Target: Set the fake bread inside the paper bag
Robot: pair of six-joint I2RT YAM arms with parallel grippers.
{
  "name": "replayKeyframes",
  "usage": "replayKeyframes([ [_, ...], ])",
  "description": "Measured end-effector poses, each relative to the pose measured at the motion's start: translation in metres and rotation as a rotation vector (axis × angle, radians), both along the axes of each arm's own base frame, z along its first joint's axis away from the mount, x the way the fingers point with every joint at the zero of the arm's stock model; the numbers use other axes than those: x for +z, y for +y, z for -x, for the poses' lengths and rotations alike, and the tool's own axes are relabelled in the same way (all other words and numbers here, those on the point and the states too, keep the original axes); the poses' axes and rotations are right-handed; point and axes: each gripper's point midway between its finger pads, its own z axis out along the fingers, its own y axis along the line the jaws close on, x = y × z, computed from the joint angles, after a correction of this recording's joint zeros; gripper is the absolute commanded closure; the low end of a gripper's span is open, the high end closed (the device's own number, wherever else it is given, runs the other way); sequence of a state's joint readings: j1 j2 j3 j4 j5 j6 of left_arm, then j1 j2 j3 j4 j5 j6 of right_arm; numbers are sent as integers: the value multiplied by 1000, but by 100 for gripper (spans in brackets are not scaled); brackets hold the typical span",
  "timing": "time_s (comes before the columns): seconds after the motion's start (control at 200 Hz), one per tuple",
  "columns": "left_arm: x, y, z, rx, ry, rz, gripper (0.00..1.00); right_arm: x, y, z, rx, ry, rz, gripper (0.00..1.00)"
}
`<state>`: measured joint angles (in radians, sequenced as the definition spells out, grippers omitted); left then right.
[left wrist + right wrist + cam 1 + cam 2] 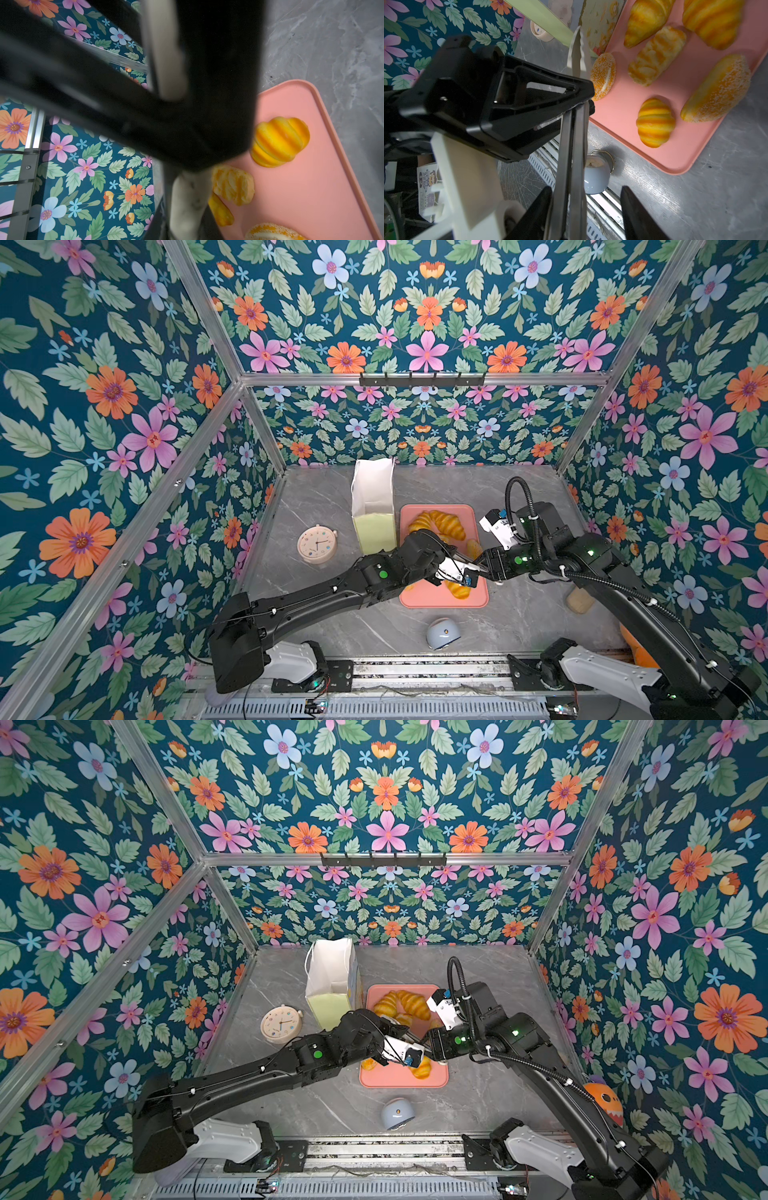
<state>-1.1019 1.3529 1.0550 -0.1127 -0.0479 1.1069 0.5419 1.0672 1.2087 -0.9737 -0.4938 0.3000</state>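
Observation:
Several glossy golden fake bread pieces [655, 122] lie on the pink tray [424, 599], croissants [440, 522] at its far end. The paper bag [374, 506] [332, 982] stands upright and open just left of the tray. Both grippers meet over the tray's middle on metal tongs [571, 145] with white tips. My left gripper [467, 562] [587, 93] is shut on the tongs. My right gripper [484, 566] [585, 187] has its jaws apart around the tongs' arms, one finger against them, the other clear. In the left wrist view the right arm hides most; the tongs [187, 199] show beside bread [279, 141].
A round cream clock [317, 543] lies left of the bag. A pale blue cup [444, 632] lies tipped near the front edge. A tan block [579, 599] sits under the right arm, and an orange toy [604, 1102] is by the right wall.

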Motion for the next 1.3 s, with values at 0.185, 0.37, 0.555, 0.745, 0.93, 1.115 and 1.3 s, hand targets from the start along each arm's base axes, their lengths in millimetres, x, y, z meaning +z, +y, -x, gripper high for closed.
replayKeyframes([
  [0.185,-1,-4,2,-34,-5,-24,89,-7,2,-1,16,23,11,46],
  [0.37,-5,-7,5,-62,-2,-39,89,-13,2,-1,21,48,21,46],
  [0.555,-8,-10,8,-88,13,-44,88,-17,3,1,25,66,24,47],
  [0.745,-14,-15,9,-101,30,-54,88,-23,4,0,22,75,18,55],
  [0.93,-17,-16,9,-99,47,-55,87,-25,6,-1,22,77,0,63],
  [1.115,-16,-17,9,-91,58,-40,67,-19,7,-1,21,54,-23,69],
  [1.3,-13,-14,12,-90,63,-23,45,-12,10,0,28,36,-57,73],
])
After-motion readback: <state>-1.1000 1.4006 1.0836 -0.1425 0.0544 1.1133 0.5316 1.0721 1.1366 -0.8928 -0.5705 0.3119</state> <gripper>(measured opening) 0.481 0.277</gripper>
